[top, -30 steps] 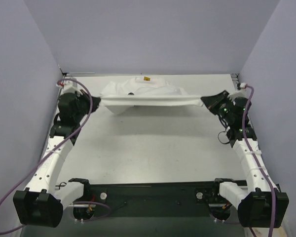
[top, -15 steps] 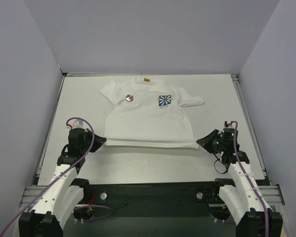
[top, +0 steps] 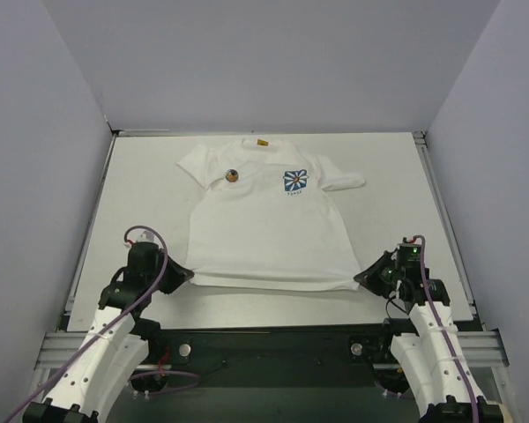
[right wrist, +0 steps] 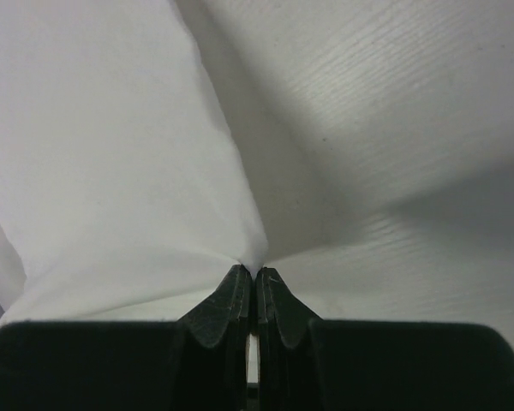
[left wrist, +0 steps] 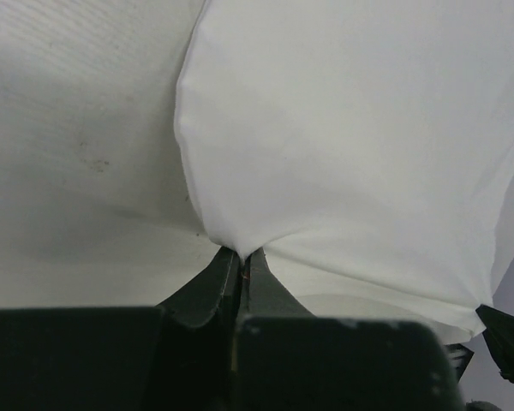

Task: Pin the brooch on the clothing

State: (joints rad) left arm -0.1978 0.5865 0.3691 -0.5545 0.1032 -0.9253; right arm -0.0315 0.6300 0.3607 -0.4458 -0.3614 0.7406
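Note:
The white T-shirt [top: 264, 225] lies spread flat on the table, collar at the far side, with its blue daisy print [top: 294, 181] on the chest. The small round brooch [top: 232, 175], dark with an orange-tan centre, sits on the shirt left of the print. My left gripper [top: 187, 277] is shut on the shirt's near left hem corner, seen in the left wrist view [left wrist: 240, 254]. My right gripper [top: 361, 280] is shut on the near right hem corner, seen in the right wrist view [right wrist: 254, 272].
A small yellow tag [top: 262, 141] shows at the shirt's collar. The table's near edge with a metal rail [top: 264, 338] lies just behind both grippers. Purple-grey walls stand on the left, right and far sides.
Both grippers pulled the hem toward the near edge, spreading the bunched shirt flat. The print and brooch came into view. Over the last half second the hem moved a little nearer.

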